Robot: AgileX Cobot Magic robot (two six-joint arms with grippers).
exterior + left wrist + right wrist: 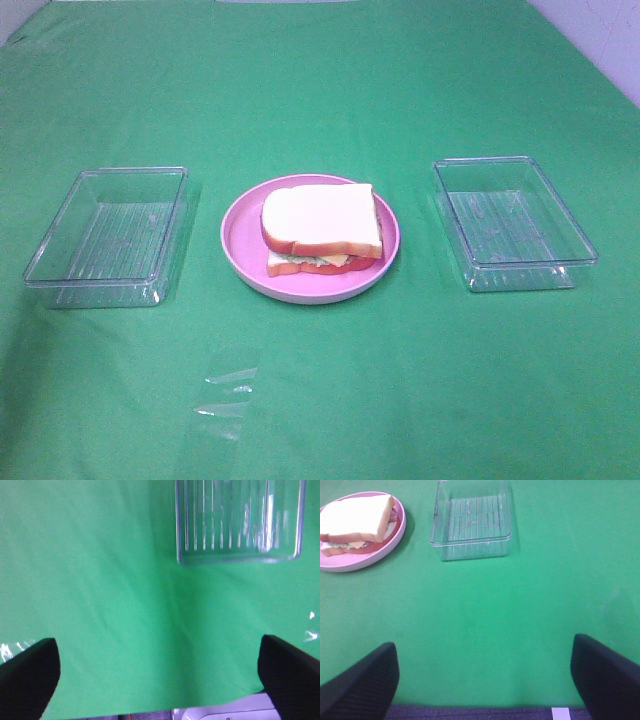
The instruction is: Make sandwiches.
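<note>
A sandwich [322, 226] lies on a round pink plate [240, 250] at the table's middle: two white bread slices with orange-brown crust, with green lettuce, yellow cheese and red filling between them. It also shows in the right wrist view [356, 522]. Neither gripper is in the exterior high view. My left gripper [160, 675] is open and empty over bare green cloth near the table's front edge. My right gripper [485, 677] is open and empty, also near the front edge, well short of the plate [365, 560].
A clear plastic box [108, 235] stands left of the plate, also in the left wrist view [239, 521]. A second clear box [512, 222] stands right of it, also in the right wrist view [471, 520]. A scrap of clear film [226, 395] lies in front.
</note>
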